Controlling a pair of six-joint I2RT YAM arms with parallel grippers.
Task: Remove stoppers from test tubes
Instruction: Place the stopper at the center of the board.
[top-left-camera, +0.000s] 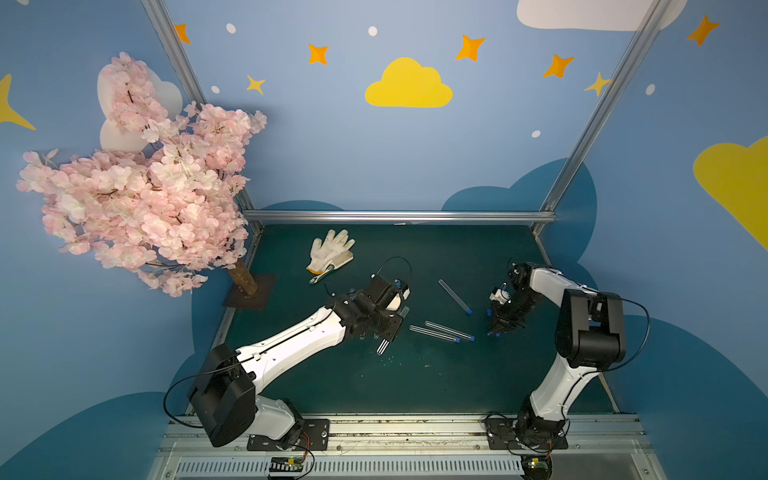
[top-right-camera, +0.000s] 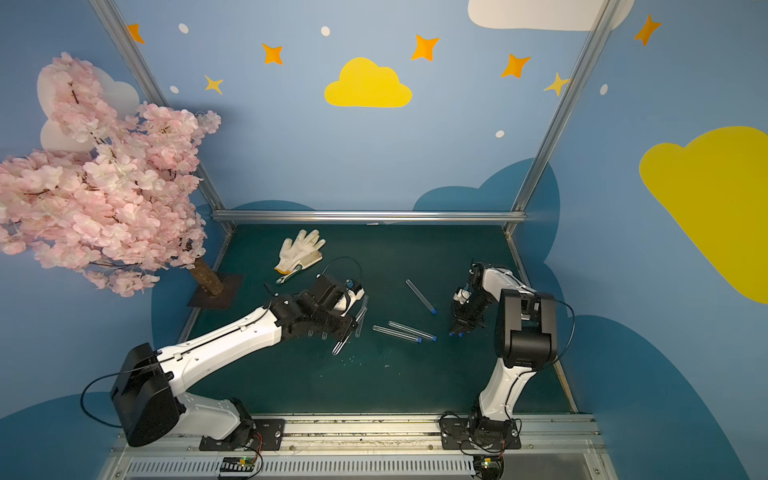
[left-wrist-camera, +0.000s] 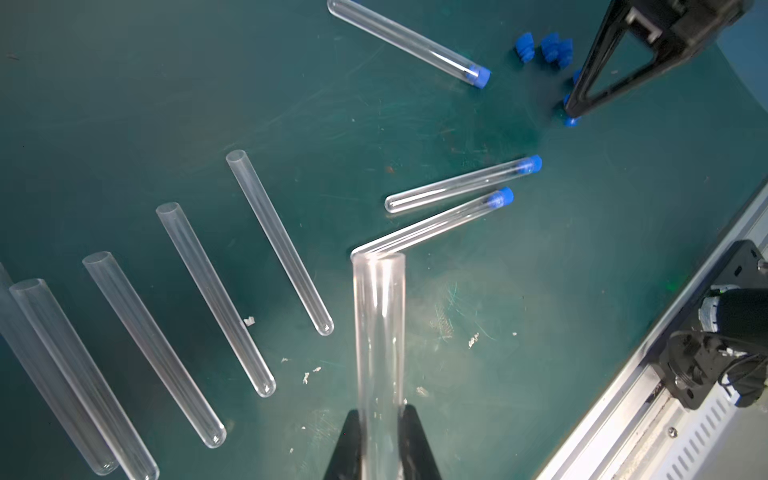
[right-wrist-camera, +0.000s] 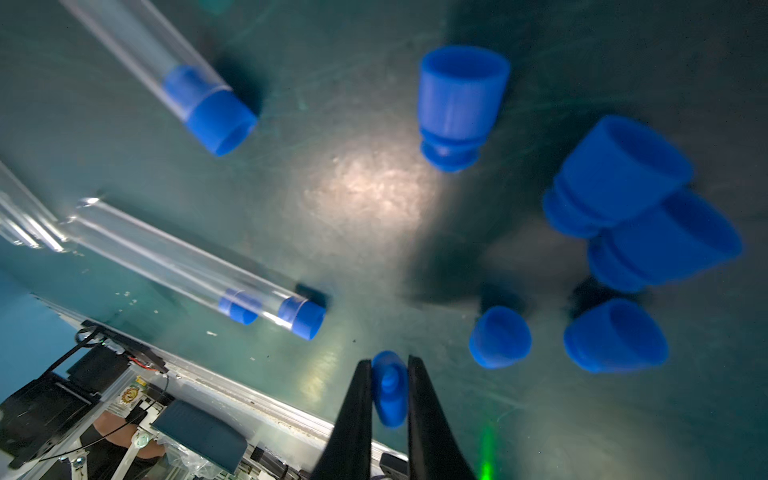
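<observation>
Green table (top-left-camera: 457, 374) in both top views carries three stoppered test tubes (top-left-camera: 455, 296) near its middle. Left wrist view: the left end effector (left-wrist-camera: 380, 415) is clamped on an unstoppered tube (left-wrist-camera: 379, 332), five open tubes (left-wrist-camera: 278, 241) lying beside it. Right wrist view: the right end effector (right-wrist-camera: 388, 365) pinches one stopper (right-wrist-camera: 389, 395); five loose stoppers (right-wrist-camera: 461, 104) lie nearby.

We see the clear thin test tubes (left-wrist-camera: 279, 243) as smooth, glossy and see-through; whether they are glass or hard plastic we cannot tell. The bright-blue stoppers (right-wrist-camera: 461, 104) look like matt plastic with ribbed stems. The dark green tabletop (left-wrist-camera: 124, 104) is matt, scuffed and scratched. The white knitted glove (top-left-camera: 331, 251) is rough, soiled cloth. The silver frame rail (top-left-camera: 399, 216) is brushed metal, and the black fingers (right-wrist-camera: 353, 419) are smooth, dull plastic.
</observation>
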